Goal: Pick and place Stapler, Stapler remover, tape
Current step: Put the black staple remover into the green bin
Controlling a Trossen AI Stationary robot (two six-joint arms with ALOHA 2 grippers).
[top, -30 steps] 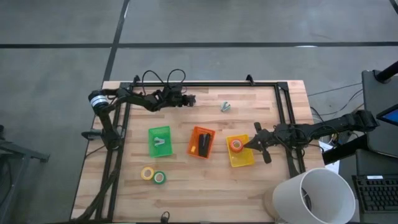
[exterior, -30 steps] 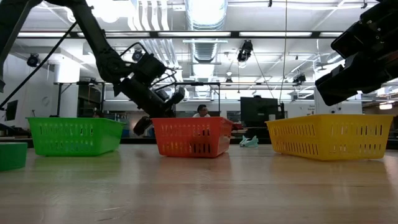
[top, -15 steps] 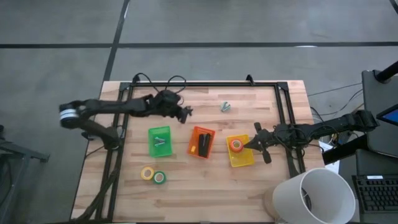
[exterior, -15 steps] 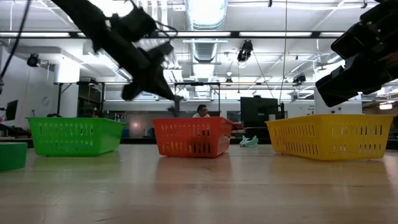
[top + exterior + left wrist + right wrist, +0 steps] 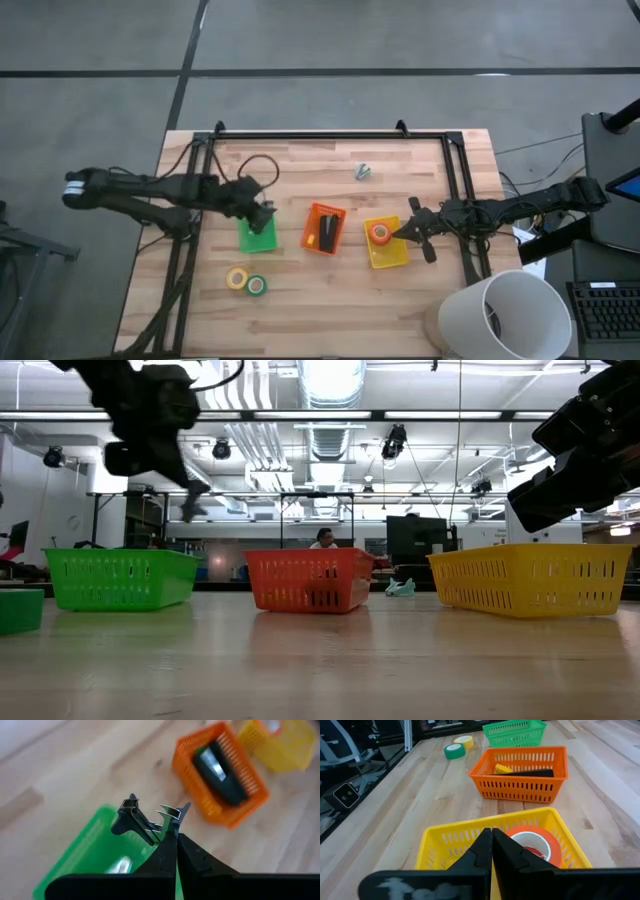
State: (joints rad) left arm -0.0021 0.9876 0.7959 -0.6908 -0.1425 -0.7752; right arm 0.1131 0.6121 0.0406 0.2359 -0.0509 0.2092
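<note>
My left gripper [image 5: 262,210] hangs over the green bin [image 5: 257,235], shut on a dark claw-shaped stapler remover [image 5: 150,822]. A pale object [image 5: 119,866] lies in that bin. The black stapler [image 5: 328,232] lies in the orange bin [image 5: 312,225]. An orange tape roll [image 5: 535,840] lies in the yellow bin [image 5: 392,256]. Yellow [image 5: 237,278] and green [image 5: 257,286] tape rolls lie flat on the table near its front. My right gripper [image 5: 491,837] is shut and holds nothing, at the yellow bin's right side. My left gripper pinches the stapler remover's lower middle [image 5: 161,834] between its two fingertips [image 5: 170,851], slanting down from the table's left. The remover's two metal-toothed claws [image 5: 172,812] stick out past the fingertips. It hangs clear above the green bin.
A small pale object [image 5: 362,171] lies on the far part of the table. A large white round tub [image 5: 505,315] stands at the near right corner. Black frame rails [image 5: 330,136] run along the far, left and right edges. Bare wood lies between the bins and the front edge.
My left gripper has swung from the far part of the table toward the near and left edges, rising and tipping downward. It stays shut on the stapler remover, which it has carried to above the green bin.
</note>
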